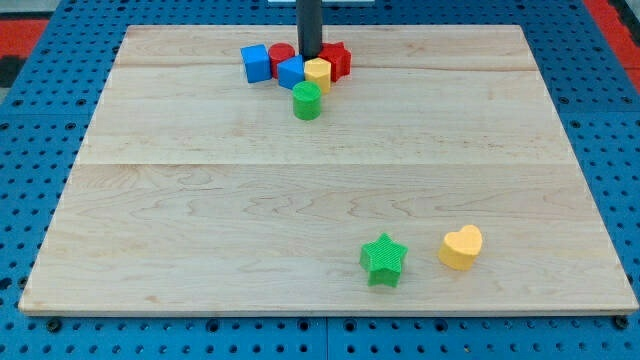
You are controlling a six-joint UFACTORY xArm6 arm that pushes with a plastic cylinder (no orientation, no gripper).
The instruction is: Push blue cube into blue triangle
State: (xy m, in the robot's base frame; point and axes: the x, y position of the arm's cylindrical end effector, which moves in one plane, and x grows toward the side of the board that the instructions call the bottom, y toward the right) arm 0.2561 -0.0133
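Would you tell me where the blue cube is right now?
The blue cube sits near the view's top, left of centre, at the left end of the cluster, beside the red cylinder and blue triangle.

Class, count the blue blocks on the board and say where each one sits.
2. The blue cube is at the cluster's left end near the view's top; the blue triangle sits just right of it. Others may hide behind my tip.

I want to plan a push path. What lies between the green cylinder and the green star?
Nothing: in the camera view, only bare board separates the green cylinder from the green star.
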